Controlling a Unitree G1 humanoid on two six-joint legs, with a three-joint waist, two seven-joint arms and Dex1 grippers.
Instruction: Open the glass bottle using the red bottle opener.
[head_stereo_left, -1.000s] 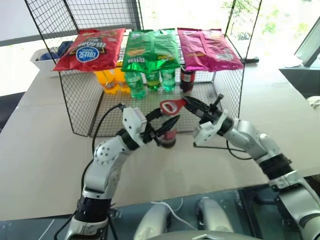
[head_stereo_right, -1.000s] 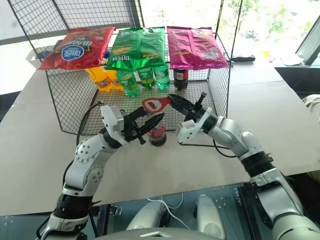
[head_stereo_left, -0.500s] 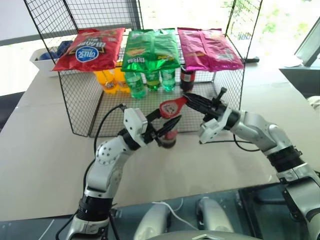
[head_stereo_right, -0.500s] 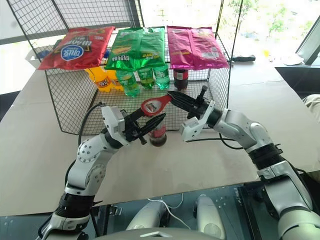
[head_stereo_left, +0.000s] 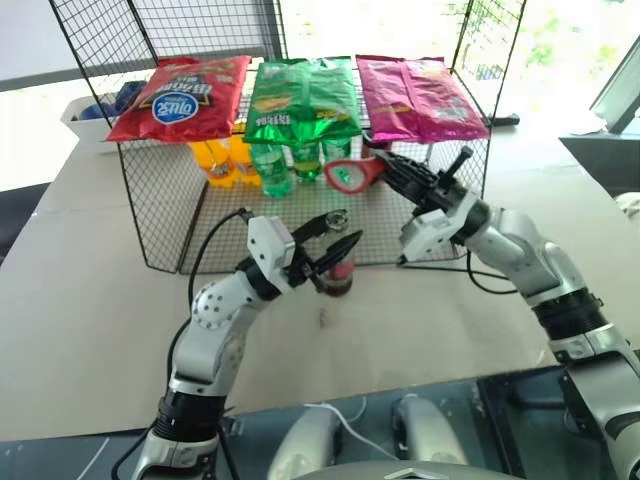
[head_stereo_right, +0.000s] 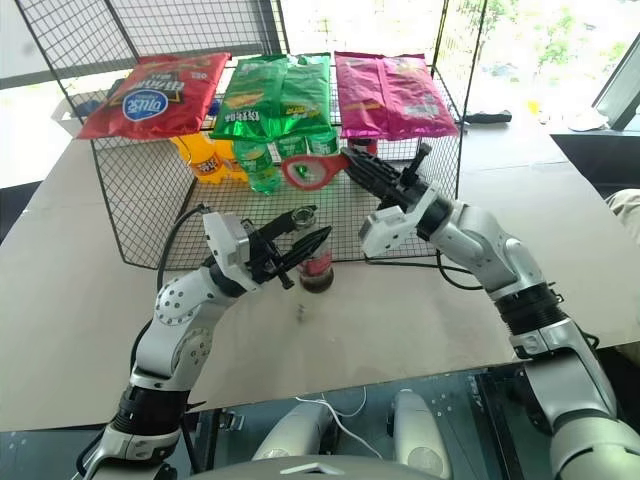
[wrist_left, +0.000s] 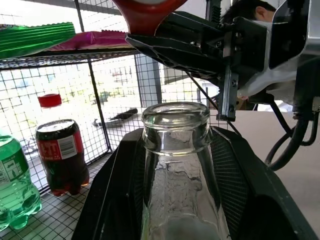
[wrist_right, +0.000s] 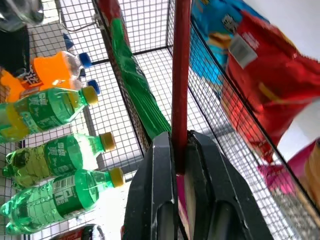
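**A:** Where's the glass bottle (head_stereo_left: 340, 270)?

**B:** Middle of the left eye view, standing upright on the tan table (head_stereo_left: 90, 290), just in front of the wire rack (head_stereo_left: 160, 225). The left gripper (head_stereo_left: 336, 243) has its two black fingers clamped round the neck. In the left wrist view the mouth (wrist_left: 175, 116) is bare glass, no crown cap on it, so I'd judge the prying itself is done.

**A:** And the red bottle opener (head_stereo_left: 350, 173)?

**B:** Upper centre of that view, above the bottle and well clear of it. The right gripper (head_stereo_left: 385, 168) is shut on its handle, ring head pointing toward the picture's left.

**A:** So what makes this step go well?

**B:** Keep the bottle pinned and vertical, and keep the opener high. There's a tiny dark speck on the table just below the bottle (head_stereo_left: 322, 318); it could be the cap, but it's too small to tell.

**A:** Anything in the way?

**B:** The rack is close behind the opener: green soda bottles (head_stereo_left: 290, 165), orange ones (head_stereo_left: 218, 158) and a dark cola bottle (head_stereo_left: 374, 155) under chip bags, red (head_stereo_left: 180, 97), green (head_stereo_left: 300, 97) and pink (head_stereo_left: 415, 97). Swinging the opener farther up the frame risks snagging the mesh. The right arm's black cable (head_stereo_left: 480, 285) trails near the bottle too.
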